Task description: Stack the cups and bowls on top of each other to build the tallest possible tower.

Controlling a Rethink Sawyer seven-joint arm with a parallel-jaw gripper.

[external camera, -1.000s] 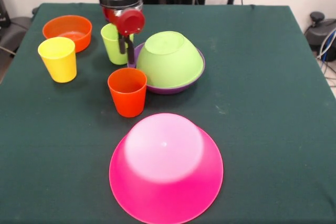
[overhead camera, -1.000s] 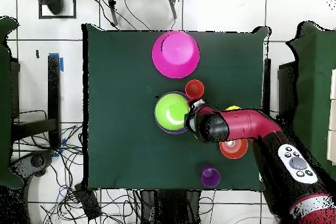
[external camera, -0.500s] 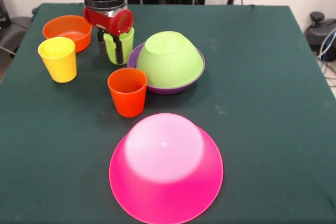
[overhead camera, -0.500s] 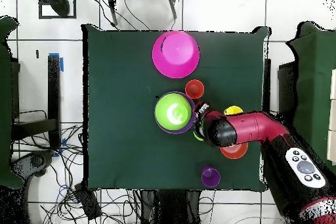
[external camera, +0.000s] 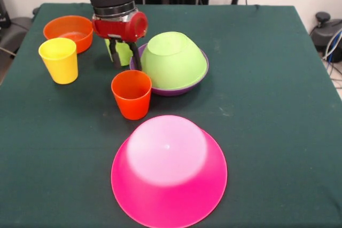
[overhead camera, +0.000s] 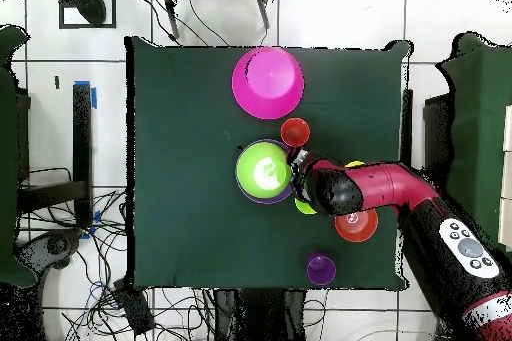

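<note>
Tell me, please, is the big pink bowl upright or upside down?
Upside down: the pink bowl rests rim-down on the table, its flat base facing up.

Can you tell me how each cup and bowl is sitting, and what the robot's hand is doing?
pink bowl: upside down, alone.
lime green bowl: upside down, resting in the purple bowl.
purple bowl: right way up, underneath.
orange bowl: right way up.
yellow cup: upright.
orange-red cup: upright.
lime green cup: upright, behind the fingers.
purple cup: upright, alone.
gripper: open, in front of the lime green cup.
</note>
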